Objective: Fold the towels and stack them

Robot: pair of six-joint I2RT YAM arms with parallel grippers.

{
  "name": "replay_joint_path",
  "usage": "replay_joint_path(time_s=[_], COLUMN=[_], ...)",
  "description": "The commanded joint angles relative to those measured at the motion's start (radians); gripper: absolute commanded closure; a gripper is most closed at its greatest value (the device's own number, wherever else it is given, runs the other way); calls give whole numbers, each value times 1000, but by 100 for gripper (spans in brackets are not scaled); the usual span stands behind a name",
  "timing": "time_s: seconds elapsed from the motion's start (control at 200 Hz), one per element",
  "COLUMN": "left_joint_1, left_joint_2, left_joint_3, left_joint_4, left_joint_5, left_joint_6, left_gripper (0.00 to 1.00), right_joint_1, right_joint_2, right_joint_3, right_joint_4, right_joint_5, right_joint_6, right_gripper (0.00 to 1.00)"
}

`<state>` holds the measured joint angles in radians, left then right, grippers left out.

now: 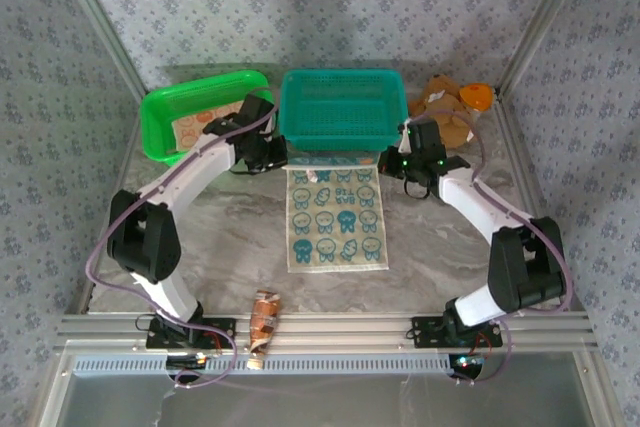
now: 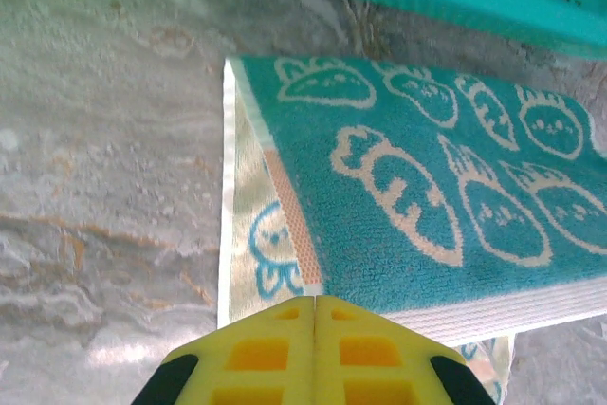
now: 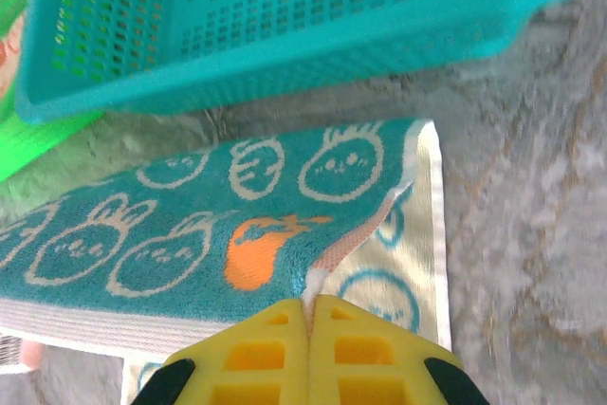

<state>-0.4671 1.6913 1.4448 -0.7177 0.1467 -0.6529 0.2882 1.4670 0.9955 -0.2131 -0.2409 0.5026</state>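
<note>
Near the table's (image 1: 440,237) far edge, left gripper (image 2: 315,303) and right gripper (image 3: 308,303) clamp corners of the teal towel (image 1: 335,222); best carry both evenly forward.

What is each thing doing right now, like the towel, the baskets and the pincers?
Teal-and-cream square cloth towel, near part flat on table, far edge held up in the air.
Left pincer, shut on a towel corner.
Right pincer, shut on the other corner.
Teal plastic basket, empty.
Green plastic basket, holding a peach towel.
</note>
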Motion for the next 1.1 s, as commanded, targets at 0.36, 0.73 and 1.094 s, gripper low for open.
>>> replay_joint_path(time_s=[0.36,0.73,1.094], left_joint_1=[-137,-271,-335], left_joint_2=[-275,-374,-414], left_joint_3=[-310,-473,-521], left_joint_4=[31,33,32], left_joint_5=[-55,-85,-98], left_joint_6=[-174,-287,-333], left_gripper=[100,100,100], right_joint_1=[84,171,210], right_joint_2=[-296,-461,-536], right_joint_3=[-259,-389,-396], right_joint_4=[-131,-233,-314], right_joint_5=[42,103,150], right_joint_6=[86,119,156], right_gripper=[100,100,100])
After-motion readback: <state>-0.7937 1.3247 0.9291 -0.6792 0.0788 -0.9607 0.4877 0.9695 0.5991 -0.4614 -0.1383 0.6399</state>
